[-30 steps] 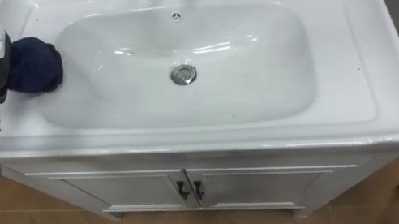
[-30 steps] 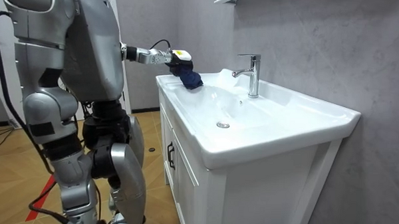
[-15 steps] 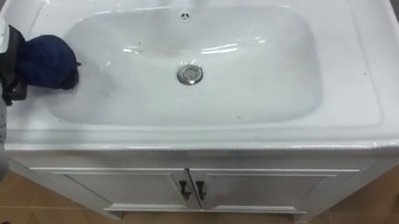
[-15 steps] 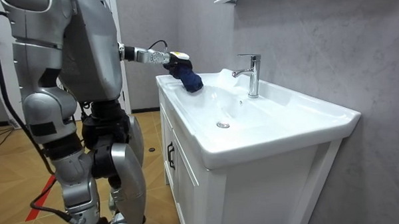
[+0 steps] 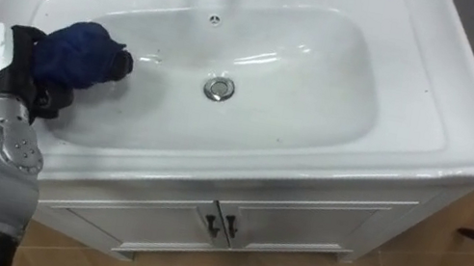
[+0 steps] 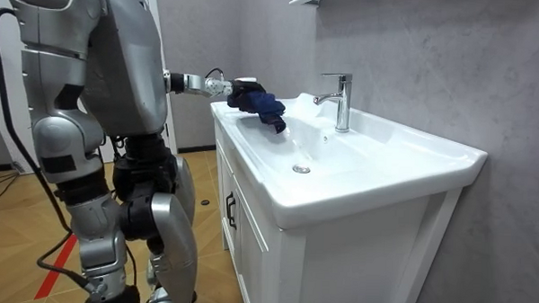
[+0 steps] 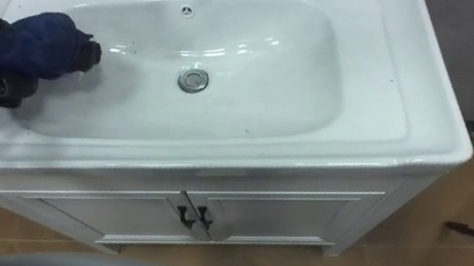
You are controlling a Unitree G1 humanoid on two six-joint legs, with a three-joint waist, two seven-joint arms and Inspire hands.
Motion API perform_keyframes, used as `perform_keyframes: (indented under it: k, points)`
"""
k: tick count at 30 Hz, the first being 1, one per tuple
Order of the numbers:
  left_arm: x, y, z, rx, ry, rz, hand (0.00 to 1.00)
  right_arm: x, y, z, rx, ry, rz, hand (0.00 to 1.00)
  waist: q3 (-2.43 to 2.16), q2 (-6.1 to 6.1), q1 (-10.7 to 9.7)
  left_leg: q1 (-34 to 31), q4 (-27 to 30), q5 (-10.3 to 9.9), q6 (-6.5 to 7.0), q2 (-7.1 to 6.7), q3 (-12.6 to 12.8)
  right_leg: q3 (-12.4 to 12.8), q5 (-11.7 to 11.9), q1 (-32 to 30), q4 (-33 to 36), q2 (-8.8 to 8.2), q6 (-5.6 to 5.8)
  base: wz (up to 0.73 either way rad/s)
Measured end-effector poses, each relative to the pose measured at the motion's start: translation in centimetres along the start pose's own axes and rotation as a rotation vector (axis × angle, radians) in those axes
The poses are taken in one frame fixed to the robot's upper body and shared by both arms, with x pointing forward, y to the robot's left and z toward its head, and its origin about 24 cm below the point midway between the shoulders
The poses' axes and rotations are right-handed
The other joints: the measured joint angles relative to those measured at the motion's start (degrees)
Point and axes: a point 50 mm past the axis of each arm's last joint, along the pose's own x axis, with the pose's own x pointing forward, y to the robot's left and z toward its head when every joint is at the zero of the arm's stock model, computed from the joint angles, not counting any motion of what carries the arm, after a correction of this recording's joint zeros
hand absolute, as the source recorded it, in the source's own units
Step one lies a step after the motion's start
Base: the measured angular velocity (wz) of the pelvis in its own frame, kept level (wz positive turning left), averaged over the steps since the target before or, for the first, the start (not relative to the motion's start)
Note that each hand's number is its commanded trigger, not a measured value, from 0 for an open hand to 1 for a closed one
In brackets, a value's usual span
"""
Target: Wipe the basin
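At the left of the frame, the left hand grasps a bunched dark blue cloth, which lies on the left slope of the basin. The wiping seems at a late stage; the next move probably is to let go of the cloth.

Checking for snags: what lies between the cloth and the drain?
Only bare basin between cloth and drain, seen in the left eye view.
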Motion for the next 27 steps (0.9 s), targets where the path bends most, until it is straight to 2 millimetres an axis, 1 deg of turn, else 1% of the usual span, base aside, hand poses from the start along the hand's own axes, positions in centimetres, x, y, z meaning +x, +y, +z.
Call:
perform_keyframes:
  k: [4, 5, 6, 10, 12, 16, 17, 18, 24, 25, 27]
  points:
    - [0.0, 0.0, -0.3, 0.006, 0.011, 0.035, 1.00, 0.0, 0.1, 0.3, 0.004, -0.012, 0.001, 0.00, -0.05, 0.09, -0.1, 0.4, -0.2, 0.0, 0.00, -0.04, 0.8, 0.2, 0.1, 0.2, 0.0, 0.00, 0.11, -0.07]
    - [0.0, 0.0, -0.3, 0.006, 0.012, 0.040, 1.00, 0.0, 0.1, 0.3, 0.005, -0.013, 0.002, 0.00, -0.06, 0.13, -0.1, 0.4, -0.2, 0.0, 0.00, -0.06, 0.8, 0.2, 0.1, 0.4, 0.0, -0.01, 0.11, 0.00]
    - [0.0, 0.0, -0.4, 0.009, 0.016, 0.051, 1.00, -0.1, 0.2, 0.3, 0.005, -0.014, 0.004, 0.00, 0.05, 0.28, -0.2, 0.7, -0.3, 0.0, 0.00, -0.06, 0.8, 0.2, 0.1, 0.9, -0.1, -0.01, 0.12, 0.00]
    - [-0.1, 0.1, -0.7, 0.013, 0.025, 0.084, 1.00, -0.1, 0.2, 0.5, 0.008, -0.023, 0.004, 0.00, -0.03, 0.83, 0.0, 0.9, -0.3, 0.0, 0.00, -0.08, 0.8, 0.1, 0.0, 1.0, 0.0, -0.03, 0.14, 0.00]
    - [0.0, 0.3, -0.9, 0.012, 0.033, 0.101, 1.00, -0.1, 0.2, 0.5, 0.008, -0.024, 0.006, 0.00, -0.03, 0.90, 0.0, 1.2, -0.3, 0.0, 0.00, -0.07, 0.8, 0.1, 0.0, 0.9, 0.0, -0.01, 0.13, 0.00]
    - [0.1, 0.7, -1.6, 0.015, 0.062, 0.156, 1.00, -0.1, 0.3, 0.5, 0.012, -0.023, 0.019, 0.00, 0.00, 0.90, -0.1, 1.6, -0.3, 0.0, 0.00, -0.08, 0.9, 0.2, 0.0, 1.2, 0.1, -0.03, 0.10, 0.00]
    - [0.1, 0.7, -1.6, 0.016, 0.065, 0.163, 1.00, -0.1, 0.4, 0.5, 0.012, -0.023, 0.020, 0.00, 0.12, 0.72, -0.1, 1.6, -0.3, 0.0, 0.00, -0.08, 0.9, 0.3, 0.0, 1.2, 0.1, -0.03, 0.10, 0.00]
    - [0.1, 0.8, -1.8, 0.020, 0.072, 0.170, 1.00, -0.2, 0.5, 0.5, 0.011, -0.020, 0.023, 0.00, 0.15, 0.71, 0.0, 1.7, -0.3, 0.0, 0.00, -0.08, 0.9, 0.3, 0.0, 1.2, 0.2, -0.02, 0.10, 0.00]
    - [0.1, 1.2, -2.1, 0.019, 0.083, 0.211, 1.00, -0.2, 0.6, 0.4, 0.008, -0.010, 0.026, 0.00, 0.09, 0.74, 0.0, 1.8, -0.3, 0.0, 0.04, -0.08, 0.9, 0.4, -0.1, 0.9, 0.9, -0.04, 0.09, -0.01]
    - [0.1, 1.4, -2.3, 0.018, 0.089, 0.224, 1.00, -0.2, 0.6, 0.4, 0.007, -0.008, 0.026, 0.00, 0.21, 0.54, 0.0, 1.9, -0.3, 0.0, 0.06, -0.08, 1.0, 0.3, -0.1, 0.9, 1.0, -0.04, 0.07, 0.00]
    - [0.1, 1.6, -2.3, 0.019, 0.092, 0.243, 1.00, -0.2, 0.6, 0.3, 0.007, -0.005, 0.026, 0.00, 0.13, 0.68, 0.0, 1.9, -0.3, 0.0, 0.06, -0.07, 0.9, 0.3, -0.1, 0.9, 1.1, -0.04, 0.07, 0.00]
